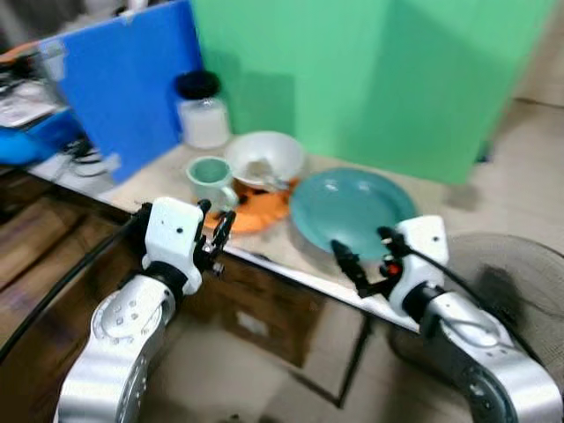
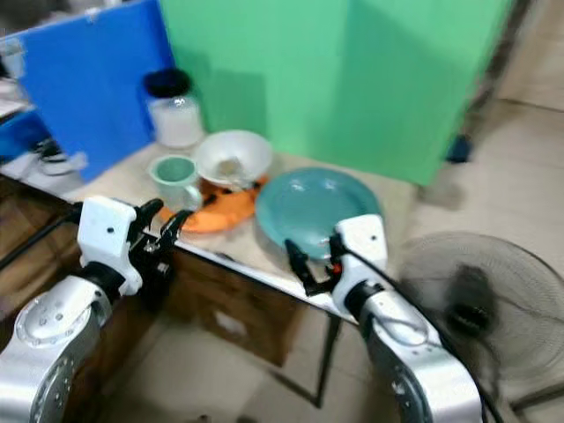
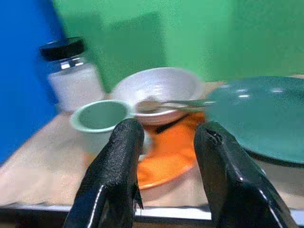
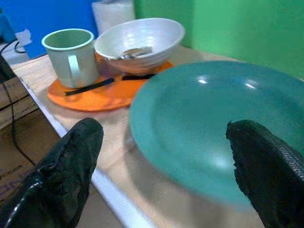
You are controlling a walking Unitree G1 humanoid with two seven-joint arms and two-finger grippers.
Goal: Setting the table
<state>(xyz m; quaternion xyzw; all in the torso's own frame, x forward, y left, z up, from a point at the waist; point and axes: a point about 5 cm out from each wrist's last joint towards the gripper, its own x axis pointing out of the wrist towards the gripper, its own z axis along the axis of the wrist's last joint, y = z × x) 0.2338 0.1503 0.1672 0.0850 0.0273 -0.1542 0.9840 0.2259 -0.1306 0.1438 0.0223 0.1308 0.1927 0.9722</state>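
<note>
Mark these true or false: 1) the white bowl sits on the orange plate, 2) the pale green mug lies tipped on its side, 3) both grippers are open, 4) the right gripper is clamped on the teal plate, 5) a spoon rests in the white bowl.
1) The white ceramic bowl sits on the flat orange plate: true.
2) The pale green mug lies on its side: false, it stands upright on the orange plate, beside the bowl.
3) Both grippers are open: true, the left gripper and the right gripper each show a gap between the fingers.
4) The right gripper is clamped on the round teal plate: false, it is open at the plate's near rim, holding nothing.
5) A spoon rests in the bowl: true.
</note>
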